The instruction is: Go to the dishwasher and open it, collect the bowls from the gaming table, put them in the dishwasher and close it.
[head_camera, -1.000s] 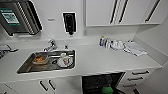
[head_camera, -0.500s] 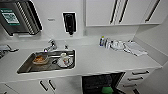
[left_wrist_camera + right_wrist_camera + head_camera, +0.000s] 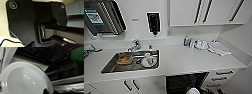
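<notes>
Head view: white counter [image 3: 184, 60] w/ steel sink [image 3: 130, 62] set in it, dishes inside. Dishwasher [image 3: 184, 82] stands open under the counter, below and beside the sink toward the drawers [image 3: 220, 76]; dark interior. White bowl [image 3: 192, 91] just in front of that opening.

Left wrist view: robot's own dark plate and bar; left gripper's state can't tell.

Right wrist view: bowl [image 3: 25, 80] large and tilted, close to dishwasher racks [image 3: 50, 52]. Right gripper: gripping the bowl.
</notes>
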Available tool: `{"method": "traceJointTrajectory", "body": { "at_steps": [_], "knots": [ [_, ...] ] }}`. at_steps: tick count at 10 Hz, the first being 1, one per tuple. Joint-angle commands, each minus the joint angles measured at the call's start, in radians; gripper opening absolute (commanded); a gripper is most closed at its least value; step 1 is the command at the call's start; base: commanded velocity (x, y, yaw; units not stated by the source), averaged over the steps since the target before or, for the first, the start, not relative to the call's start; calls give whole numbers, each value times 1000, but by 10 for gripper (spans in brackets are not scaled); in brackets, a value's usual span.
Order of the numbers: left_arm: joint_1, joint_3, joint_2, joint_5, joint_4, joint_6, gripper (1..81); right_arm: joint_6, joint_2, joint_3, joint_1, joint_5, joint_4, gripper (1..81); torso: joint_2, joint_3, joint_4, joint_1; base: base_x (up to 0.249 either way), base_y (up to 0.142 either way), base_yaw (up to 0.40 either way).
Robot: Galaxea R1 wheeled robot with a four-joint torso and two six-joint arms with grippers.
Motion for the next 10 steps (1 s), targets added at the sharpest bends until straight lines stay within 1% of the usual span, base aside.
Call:
{"method": "traceJointTrajectory", "body": {
  "at_steps": [1, 4, 5, 7, 8, 10],
  "knots": [
    [-24, 7, 2, 48, 9, 7, 811, 27, 42, -99, 160, -160, 29, 10, 0, 0, 0, 0, 0, 0, 0],
    [-21, 7, 3, 48, 5, 5, 811, 36, 142, -256, 206, -189, 26, 10, 0, 0, 0, 0, 0, 0, 0],
    [-18, 7, 2, 48, 3, 7, 811, 36, 168, -312, 227, -213, 26, 10, 0, 0, 0, 0, 0, 0, 0],
    [-13, -2, 5, 48, 0, 5, 811, 38, 207, -391, 258, -227, 26, 10, 0, 0, 0, 0, 0, 0, 0],
    [-10, -5, 5, 48, 0, 5, 811, 36, 229, -436, 275, -261, 26, 10, 0, 0, 0, 0, 0, 0, 0],
    [-4, -9, 6, 46, 0, 5, 811, 36, 270, -518, 306, -289, 26, 10, 0, 0, 0, 0, 0, 0, 0]
  ]
}}
